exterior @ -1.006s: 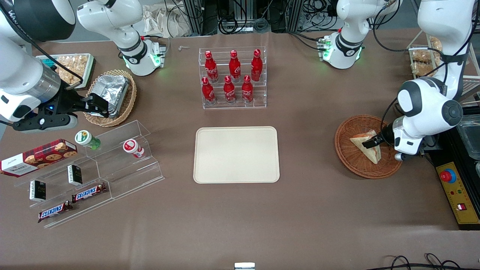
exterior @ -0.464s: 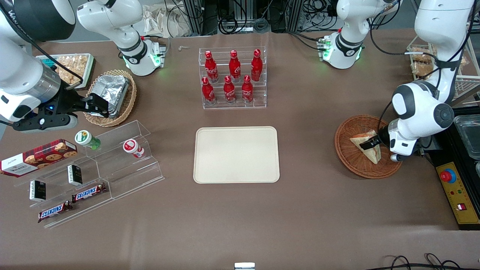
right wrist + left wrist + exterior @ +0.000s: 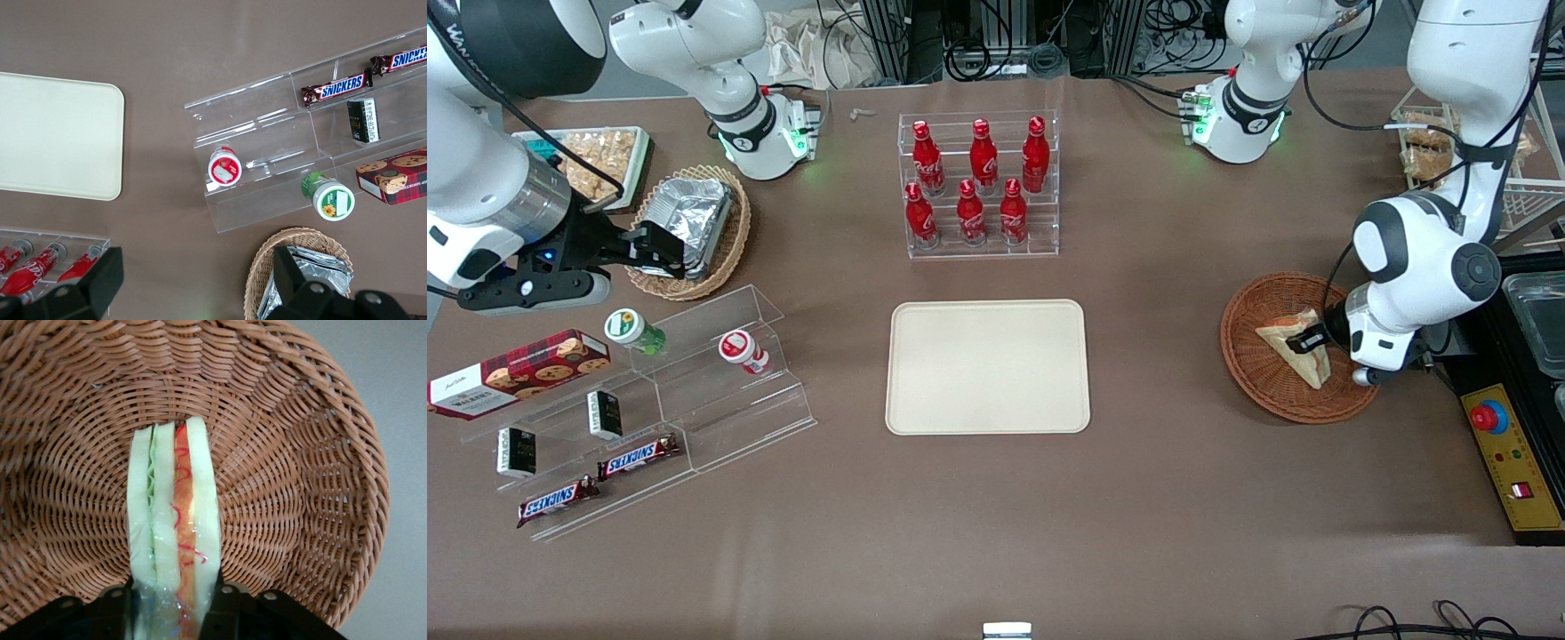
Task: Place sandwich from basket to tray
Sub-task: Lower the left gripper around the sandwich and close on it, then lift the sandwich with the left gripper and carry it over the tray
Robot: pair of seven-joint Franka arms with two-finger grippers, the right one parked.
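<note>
While the sandwich (image 3: pixel 173 520) lies in the reddish-brown wicker basket (image 3: pixel 1263 378), the gripper (image 3: pixel 175 605) straddles its wrapped end, one finger (image 3: pixel 117 603) against each bread face; clenched or not, I cannot tell. A loose pinch could let the wedge pivot or slip. The left arm reaches in low from the worktop's (image 3: pixel 1183 498) working end.

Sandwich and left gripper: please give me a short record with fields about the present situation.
sandwich: wedge standing on edge in the basket
gripper: down in the basket, one finger on each bread face
grip: fingers shut on the sandwich
tray: nothing on it, lies toward the parked arm's end from the basket
step left: lift and carry to the tray
</note>
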